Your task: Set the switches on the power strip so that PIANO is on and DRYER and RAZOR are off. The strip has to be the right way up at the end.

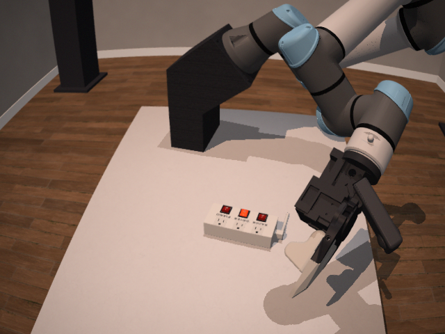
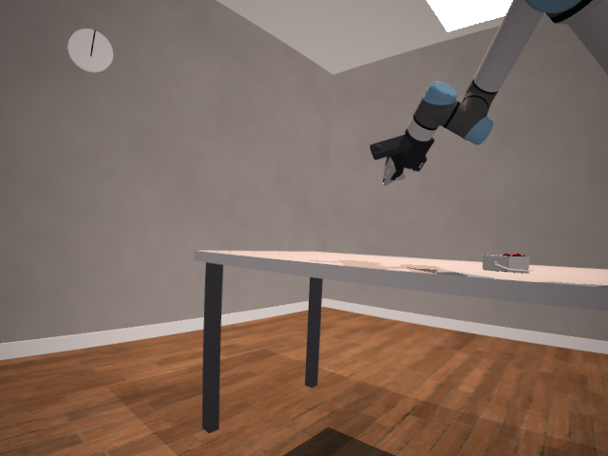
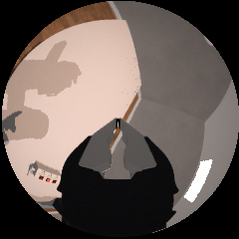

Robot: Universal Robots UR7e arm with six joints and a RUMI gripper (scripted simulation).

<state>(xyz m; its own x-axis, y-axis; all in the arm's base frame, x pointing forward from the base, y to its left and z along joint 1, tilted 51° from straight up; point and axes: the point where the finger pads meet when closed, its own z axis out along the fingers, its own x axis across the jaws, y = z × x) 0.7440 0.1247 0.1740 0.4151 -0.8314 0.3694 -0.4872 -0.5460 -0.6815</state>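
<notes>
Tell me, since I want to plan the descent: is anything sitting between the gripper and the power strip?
Nothing visible does. The gripper, shut and empty, hangs high above the table, off to the cord end of the power strip. Only open air separates them; the strip lies upright, switches facing up.
</notes>
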